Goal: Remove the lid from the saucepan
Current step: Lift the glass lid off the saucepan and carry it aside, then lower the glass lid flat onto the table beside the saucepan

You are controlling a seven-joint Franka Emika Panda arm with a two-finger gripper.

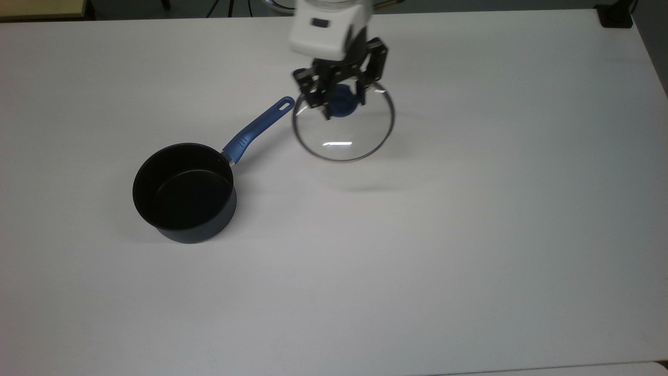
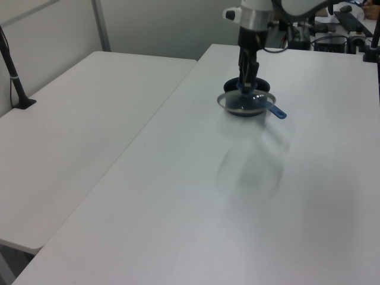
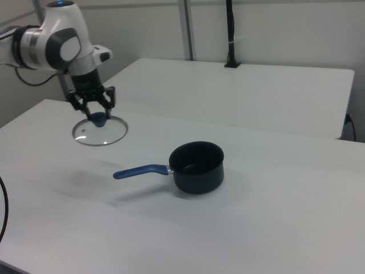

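Two black fingers of the tool [image 1: 342, 99] are clamped on the round blue knob [image 1: 342, 100] at the centre of the round clear glass lid with its thin steel rim [image 1: 343, 137]. The tool hangs from the white arm [image 3: 54, 43], which reaches in from the top view's upper edge. The lid hangs below the tool, roughly level and clear of the white bench [image 1: 469, 235]; a soft shadow lies on the bench beneath it, apart from the rim, so I judge that it is held in the air rather than resting.

Outward from the lid, in the top view, the small round saucepan, dark navy outside and black inside [image 1: 182, 193], stands on the bench to the lower left of the lid, well apart from it. Its long blue handle with the oval hole at the end [image 1: 258, 128] points up and to the top view's right, and its tip lies just beside the lid's rim as that camera sees it. In the right view the open pan [image 3: 197, 166] sits to the right view's right of the raised lid [image 3: 100, 132], its black inside bare.

As for progress, the main part looks done: the lid is off and carried to one side, and the saucepan is uncovered. What seems left is to lower the lid onto a bare stretch of bench away from the handle, release the knob and draw the tool back.
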